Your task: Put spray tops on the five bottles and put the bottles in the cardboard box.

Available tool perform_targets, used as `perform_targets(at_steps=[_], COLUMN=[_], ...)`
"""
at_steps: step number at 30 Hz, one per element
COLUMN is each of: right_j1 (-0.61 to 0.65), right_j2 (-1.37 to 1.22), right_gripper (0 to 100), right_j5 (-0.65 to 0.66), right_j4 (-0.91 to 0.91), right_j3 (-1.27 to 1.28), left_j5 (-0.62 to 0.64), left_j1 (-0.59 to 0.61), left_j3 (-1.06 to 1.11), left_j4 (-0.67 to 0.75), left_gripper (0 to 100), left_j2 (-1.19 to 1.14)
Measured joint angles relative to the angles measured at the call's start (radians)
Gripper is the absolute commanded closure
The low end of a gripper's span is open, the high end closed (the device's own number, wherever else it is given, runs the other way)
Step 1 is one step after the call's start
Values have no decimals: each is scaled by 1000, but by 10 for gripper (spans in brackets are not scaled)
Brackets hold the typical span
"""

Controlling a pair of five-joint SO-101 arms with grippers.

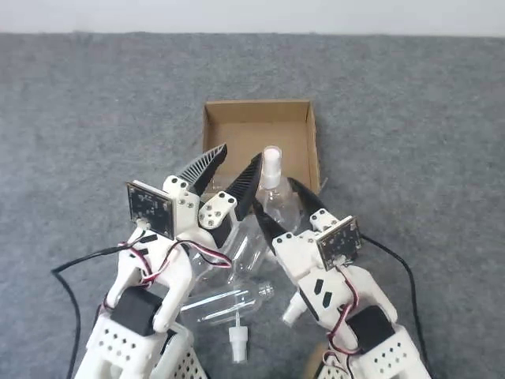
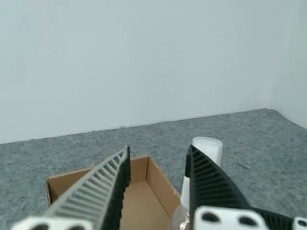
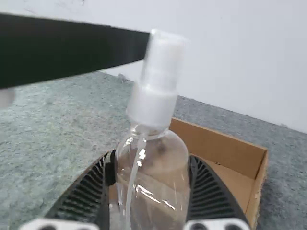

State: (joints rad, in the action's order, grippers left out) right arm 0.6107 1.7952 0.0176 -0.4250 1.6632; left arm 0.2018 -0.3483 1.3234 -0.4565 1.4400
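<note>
Cardboard box (image 1: 245,146) stands open-topped at the far middle of the grey mat (image 1: 410,118), and I see a clear bottle lying in it.

Right claw (image 1: 274,197): closed on the held bottle (image 1: 280,207), one jaw against each side of the clear body. The bottle is upright, just on the near side of the box, with its fitted spray top (image 1: 272,160) showing over the box's near wall. I judge the grip is high on the body to leave the neck and top free, and upright so the bottle can go straight down into the box.

Left claw (image 1: 241,151): open, jaws spread with nothing between them. It is just left of the held bottle, and its black finger (image 3: 72,52) passes at the height of the fitted spray top. I cannot tell whether the two touch. I judge this claw is placed there to work the top, not to carry anything.

Near side, between the two arms: spare bottles (image 1: 229,304) lie on their sides, clear and without tops as far as I can tell. I cannot count them with certainty. One loose spray top (image 1: 237,341) lies just nearer than them.

Assessment: the held bottle looks ready for the box, and the spare ones need their tops fitted.
</note>
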Motion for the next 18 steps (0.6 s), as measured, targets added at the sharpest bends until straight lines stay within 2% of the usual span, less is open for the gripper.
perform_targets(at_steps=[11,18], right_j1=[114,123], right_j2=[0,0], right_gripper=[991,991], right_j5=[0,0], right_j4=[0,15], right_j3=[-8,-8], left_j5=[-3,-2], left_j1=[3,3], left_j3=[14,-2], left_j4=[2,-52], left_gripper=[825,826], left_j2=[12,12])
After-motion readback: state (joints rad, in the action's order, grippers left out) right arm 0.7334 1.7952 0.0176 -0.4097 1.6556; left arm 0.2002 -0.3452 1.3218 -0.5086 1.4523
